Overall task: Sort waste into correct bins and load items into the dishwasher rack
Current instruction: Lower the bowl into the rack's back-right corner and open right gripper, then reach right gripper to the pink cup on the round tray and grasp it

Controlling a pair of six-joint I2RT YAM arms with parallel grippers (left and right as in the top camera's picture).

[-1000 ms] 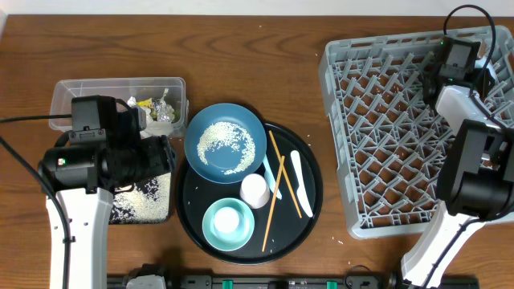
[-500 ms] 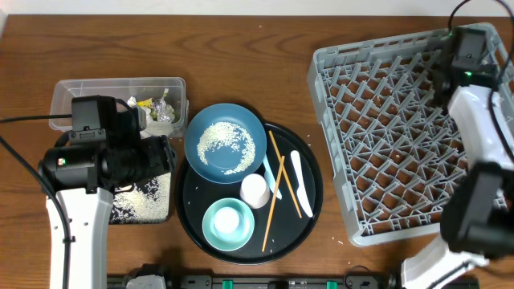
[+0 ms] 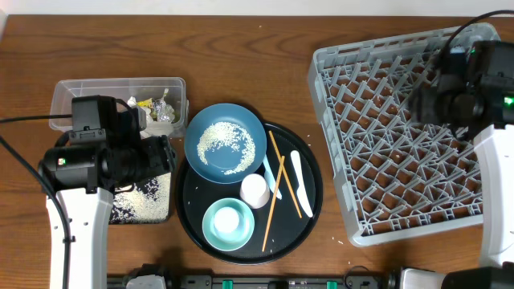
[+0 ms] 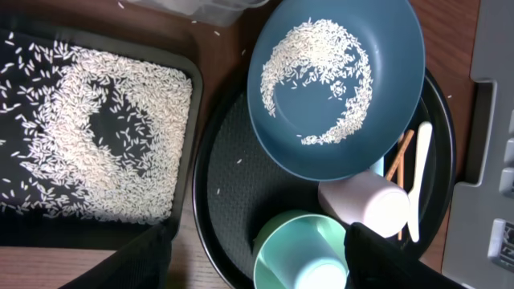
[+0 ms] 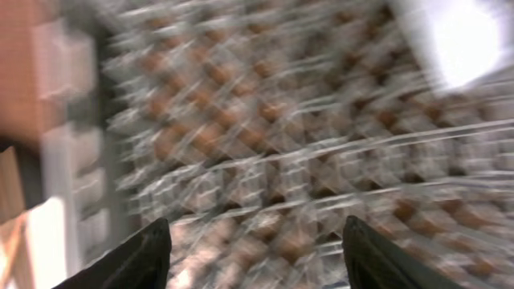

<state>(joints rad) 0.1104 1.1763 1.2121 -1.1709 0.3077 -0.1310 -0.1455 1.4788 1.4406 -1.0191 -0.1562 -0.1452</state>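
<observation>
My left gripper (image 4: 257,269) hangs open over the gap between the black rectangular tray (image 4: 181,160) of rice grains (image 4: 96,144) and the round tray, holding nothing. Just below its jaws sits a teal bowl (image 4: 301,257), beside a white cup (image 4: 365,205). The dark-blue plate (image 3: 225,144) carries a ring of rice. Two chopsticks (image 3: 283,172) and a white utensil (image 3: 300,185) lie on the round tray. The clear tub (image 3: 80,92) holds wrappers (image 3: 157,108). My right gripper (image 5: 257,257) is open and empty above the grey dishwasher rack (image 3: 385,136); its view is motion-blurred.
The round black tray (image 3: 193,205) holds the plate, bowl, cup and utensils in the middle of the wooden table. A few rice grains lie loose on the wood near its right rim. The rack fills the right side, tilted slightly.
The rack slid a little to the left. My right gripper moved from the rack's far right corner towards me, over its right-middle. The left arm stayed still.
</observation>
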